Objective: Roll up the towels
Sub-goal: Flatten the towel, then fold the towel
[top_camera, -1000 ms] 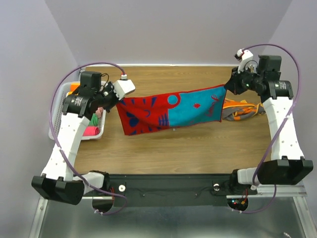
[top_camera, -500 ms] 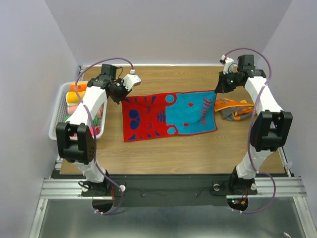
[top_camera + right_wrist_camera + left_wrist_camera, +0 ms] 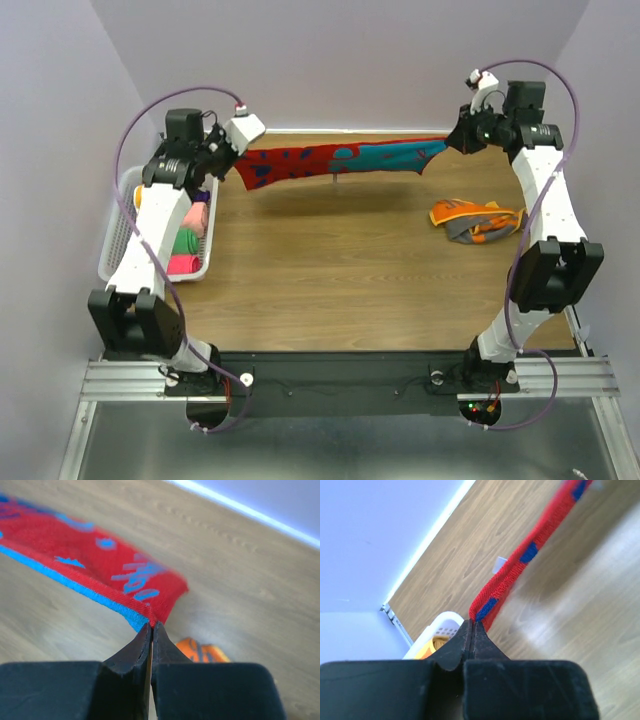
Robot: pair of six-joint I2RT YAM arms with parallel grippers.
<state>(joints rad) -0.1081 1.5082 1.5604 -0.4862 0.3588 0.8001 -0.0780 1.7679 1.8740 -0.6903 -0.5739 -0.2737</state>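
holding: left gripper [image 3: 472,622] is clenched on one corner of the red-and-blue patterned cloth towel [image 3: 340,160]; right gripper [image 3: 151,625] is pinched onto the opposite corner.
towel position: stretched between the two grippers, apparently lifted off the wooden table [image 3: 330,270] beneath them.
handling: light, soft and limp; it sags slightly mid-span and would likely crumple if the tension drops.
where to hold: the corners of one long edge, pinching the thicker hem.
waiting: crumpled orange-and-grey cloth towel [image 3: 478,218] lies below the right gripper.
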